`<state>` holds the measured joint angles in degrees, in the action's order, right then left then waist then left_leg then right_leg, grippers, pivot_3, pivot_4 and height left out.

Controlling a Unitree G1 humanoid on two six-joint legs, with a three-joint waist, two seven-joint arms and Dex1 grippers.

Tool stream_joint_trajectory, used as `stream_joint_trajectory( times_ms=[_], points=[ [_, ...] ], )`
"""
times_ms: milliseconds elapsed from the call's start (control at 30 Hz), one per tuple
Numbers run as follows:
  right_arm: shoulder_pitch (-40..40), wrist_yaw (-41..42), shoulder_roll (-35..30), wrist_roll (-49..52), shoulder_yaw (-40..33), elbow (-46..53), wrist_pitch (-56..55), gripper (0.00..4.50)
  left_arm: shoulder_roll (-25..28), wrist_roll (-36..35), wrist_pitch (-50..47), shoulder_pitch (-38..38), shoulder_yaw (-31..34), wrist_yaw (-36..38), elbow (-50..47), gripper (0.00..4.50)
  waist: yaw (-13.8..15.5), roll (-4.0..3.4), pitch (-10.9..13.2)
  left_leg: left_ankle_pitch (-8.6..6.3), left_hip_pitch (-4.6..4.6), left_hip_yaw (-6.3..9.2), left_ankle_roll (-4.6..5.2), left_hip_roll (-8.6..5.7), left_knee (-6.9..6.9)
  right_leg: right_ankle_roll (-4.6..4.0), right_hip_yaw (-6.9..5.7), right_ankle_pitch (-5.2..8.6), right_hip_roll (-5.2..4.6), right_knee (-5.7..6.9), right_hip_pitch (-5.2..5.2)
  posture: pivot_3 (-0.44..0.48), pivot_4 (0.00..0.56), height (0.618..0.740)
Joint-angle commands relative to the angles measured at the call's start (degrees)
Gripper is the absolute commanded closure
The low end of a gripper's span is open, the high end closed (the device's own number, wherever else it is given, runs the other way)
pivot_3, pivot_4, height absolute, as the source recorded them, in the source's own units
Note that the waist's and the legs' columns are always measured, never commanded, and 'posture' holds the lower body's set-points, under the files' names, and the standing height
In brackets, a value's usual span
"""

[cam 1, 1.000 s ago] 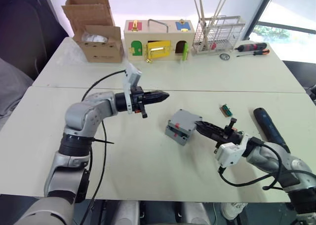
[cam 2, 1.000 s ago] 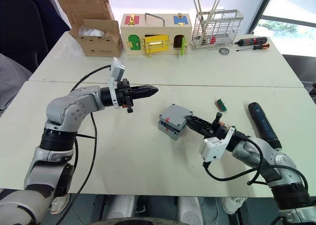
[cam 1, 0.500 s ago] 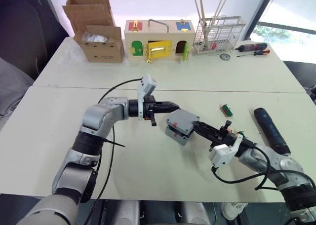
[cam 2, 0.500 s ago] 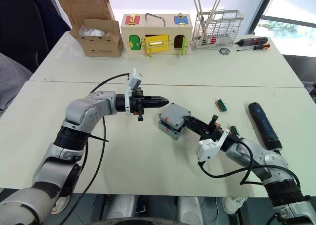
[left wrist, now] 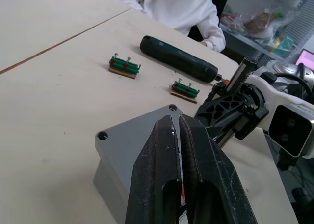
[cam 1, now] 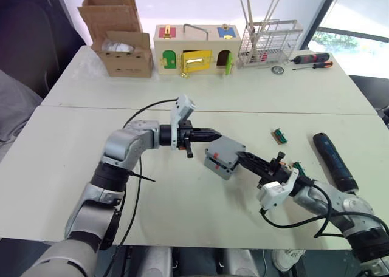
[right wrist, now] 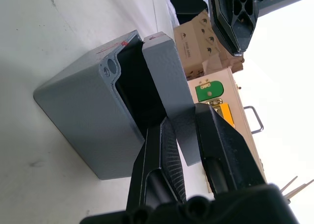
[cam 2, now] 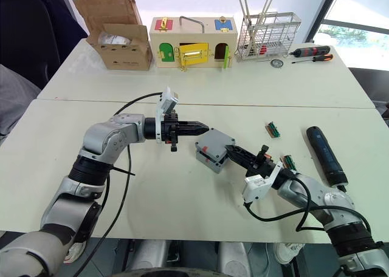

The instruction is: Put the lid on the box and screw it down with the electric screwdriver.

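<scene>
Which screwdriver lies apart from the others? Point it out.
The electric screwdriver, thick and dark, lying alone near the right arm. The two slim red-and-black ones lie together at the table's far edge.

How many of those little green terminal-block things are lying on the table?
2. One green block lies on the open table, away from the electric screwdriver. The other lies nearer the right arm. More may be hidden behind the arms.

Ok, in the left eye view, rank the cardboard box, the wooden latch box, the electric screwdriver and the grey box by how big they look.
1. Wooden latch box and cardboard box: look alike, too close to rank.
2. Electric screwdriver.
3. Grey box.
The first two sit farther from the camera, so their true lead is probably greater.
</scene>
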<state>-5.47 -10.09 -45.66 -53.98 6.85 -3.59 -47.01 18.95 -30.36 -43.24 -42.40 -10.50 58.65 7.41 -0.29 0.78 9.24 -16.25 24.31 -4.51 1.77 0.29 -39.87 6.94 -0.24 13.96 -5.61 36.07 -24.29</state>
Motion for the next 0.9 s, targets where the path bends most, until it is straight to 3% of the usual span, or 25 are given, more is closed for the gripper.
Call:
stream_joint_trajectory(
  times_ms=[33, 433, 900],
  points=[
    [1.36, -1.09, -1.42, -1.27, 0.85, 0.25, -0.04, 4.41, -0.24, 0.59, 1.08, 0.24, -0.66, 0.84, -1.44, 4.34, 0.06, 0.0, 0.0, 0.0, 0.0, 0.0, 0.0, 0.0, 0.0, 0.0, 0.0, 0.0, 0.0, 0.0, 0.0, 0.0, 0.15, 0.729],
    [0.86, -8.24, -0.77, -3.05, 0.42, 1.21, 1.82, 4.41, -0.77, 1.28, 1.4, 0.24, -1.11, 1.41, -1.78, 4.34, -0.08, 0.0, 0.0, 0.0, 0.0, 0.01, 0.0, 0.0, -0.01, 0.0, 0.0, 0.0, 0.0, 0.02, 0.0, 0.0, 0.15, 0.729],
    [3.44, -10.23, -1.53, -3.67, 1.07, 2.18, 2.31, 4.41, -0.88, 1.52, 1.67, 0.48, -1.64, 1.92, -1.88, 4.34, -0.17, 0.0, 0.0, 0.0, 0.0, 0.01, 0.0, 0.0, -0.01, 0.0, 0.0, 0.0, 0.0, 0.02, 0.0, 0.0, 0.15, 0.729]
  ],
)
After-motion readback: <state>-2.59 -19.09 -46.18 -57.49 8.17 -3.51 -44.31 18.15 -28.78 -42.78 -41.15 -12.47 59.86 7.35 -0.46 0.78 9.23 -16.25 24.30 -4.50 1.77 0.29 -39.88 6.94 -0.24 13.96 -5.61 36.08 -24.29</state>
